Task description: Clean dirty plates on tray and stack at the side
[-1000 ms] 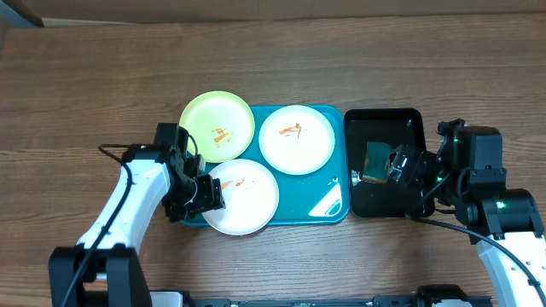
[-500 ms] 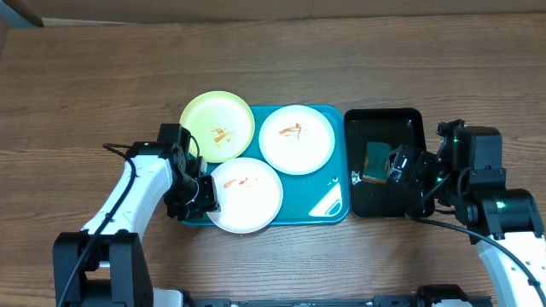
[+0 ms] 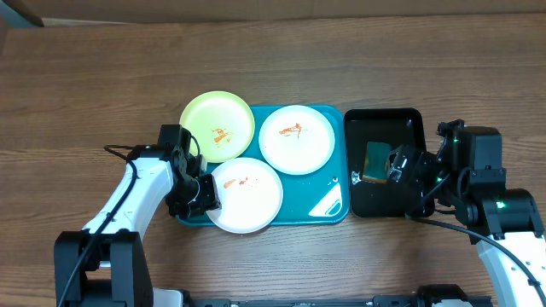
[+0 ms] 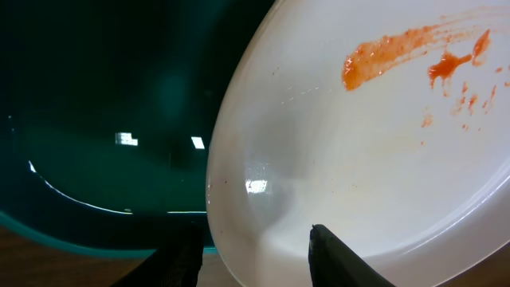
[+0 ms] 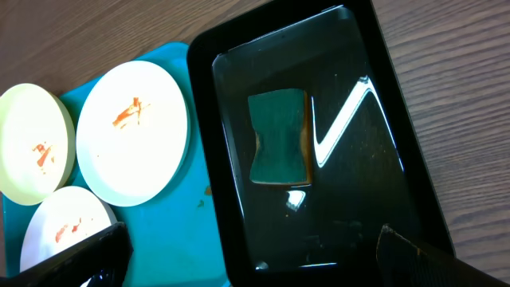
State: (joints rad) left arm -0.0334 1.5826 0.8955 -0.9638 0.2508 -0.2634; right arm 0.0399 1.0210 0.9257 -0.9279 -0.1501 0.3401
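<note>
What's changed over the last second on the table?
The left gripper moved in on the near white plate, fingers narrowing to either side of its rim, and nudged it slightly toward the middle of the blue tray; a firm grip isn't certain. Unchanged: right gripper open above the sponge in the black tray, yellow-green plate, far white plate.

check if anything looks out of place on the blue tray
The yellow-green plate hangs off the tray's far-left corner, partly over the table, and the near white plate overhangs its front rim. The other white plate sits fully on the tray.
</note>
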